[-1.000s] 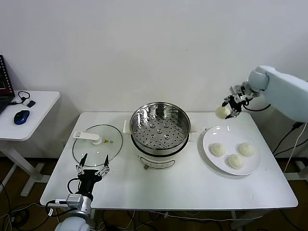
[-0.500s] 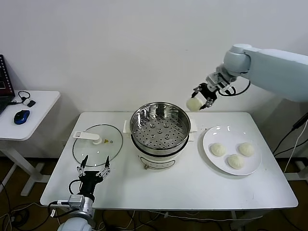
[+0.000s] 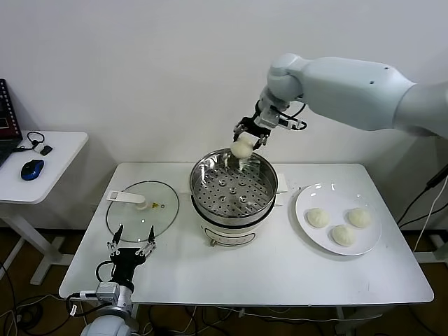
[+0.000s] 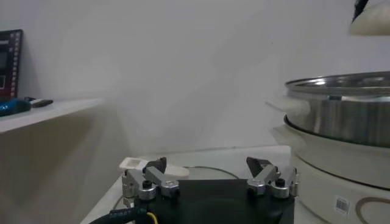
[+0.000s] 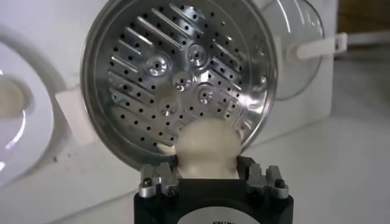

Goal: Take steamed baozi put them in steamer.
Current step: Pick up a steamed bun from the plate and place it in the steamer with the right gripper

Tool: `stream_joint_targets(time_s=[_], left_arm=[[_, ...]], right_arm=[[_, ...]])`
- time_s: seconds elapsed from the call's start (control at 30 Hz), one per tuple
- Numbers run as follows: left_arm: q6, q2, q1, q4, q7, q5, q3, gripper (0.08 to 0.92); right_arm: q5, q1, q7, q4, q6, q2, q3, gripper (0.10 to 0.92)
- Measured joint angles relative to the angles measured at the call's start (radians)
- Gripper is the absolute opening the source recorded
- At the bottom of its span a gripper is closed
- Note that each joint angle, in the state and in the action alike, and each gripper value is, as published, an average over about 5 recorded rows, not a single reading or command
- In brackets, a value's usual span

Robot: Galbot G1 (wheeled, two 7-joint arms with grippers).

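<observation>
Now the right pincer (image 3: 245, 142) has swung in from beside the pot's far right rim and hangs over the far edge of the steamer (image 3: 234, 187), where half a second ago it was clear of the pot, out toward the plate (image 3: 314, 231). Its fingers are clamped on a bun (image 3: 242, 148), gripping it from both sides; in the right wrist view the bun (image 5: 206, 147) bulges out between the two finger blocks, smooth, rounded and cream-white, with the pot's perforated steel tray (image 5: 177, 79) below it. Nothing lies on that tray so far. Three more buns (image 3: 339, 225) sit together on the white plate, on the surface to the right of the pot. The glass lid (image 3: 141, 211) lies flat to the pot's left. The left pincer (image 3: 131, 246) sits low at the near edge of the surface by the lid, its fingers spread apart and holding nothing.
</observation>
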Motion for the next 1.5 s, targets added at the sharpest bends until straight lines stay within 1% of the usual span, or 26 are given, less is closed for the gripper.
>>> stream_joint_targets(time_s=[0.17, 0.4, 1.0, 1.1, 1.2, 1.27, 1.4, 1.5], left_arm=[[-0.003, 0.0, -0.004, 0.008, -0.001, 0.0, 0.0, 0.823], [-0.004, 0.0, -0.012, 0.016, -0.002, -0.002, -0.002, 0.823], [-0.01, 0.004, -0.022, 0.033, -0.003, -0.006, -0.001, 0.823], [-0.011, 0.006, -0.023, 0.033, -0.004, -0.008, -0.001, 0.823], [-0.011, 0.006, -0.025, 0.032, -0.004, -0.009, -0.001, 0.823], [-0.01, 0.006, -0.025, 0.03, -0.004, -0.009, -0.001, 0.823], [-0.008, 0.006, -0.021, 0.021, -0.003, -0.01, -0.003, 0.823], [-0.006, 0.007, -0.015, 0.014, -0.002, -0.01, -0.006, 0.823]], right_arm=[[-0.071, -0.059, 0.028, -0.062, 0.055, 0.04, 0.014, 0.645], [-0.135, -0.144, 0.05, -0.148, 0.102, 0.084, 0.039, 0.645], [-0.225, -0.286, 0.106, -0.374, 0.109, 0.174, 0.109, 0.651], [-0.228, -0.294, 0.117, -0.392, 0.109, 0.178, 0.116, 0.692], [-0.226, -0.297, 0.126, -0.403, 0.109, 0.181, 0.119, 0.767], [-0.22, -0.296, 0.129, -0.406, 0.109, 0.182, 0.118, 0.803], [-0.184, -0.277, 0.118, -0.393, 0.109, 0.175, 0.103, 0.821], [-0.12, -0.236, 0.089, -0.358, 0.109, 0.161, 0.068, 0.822]])
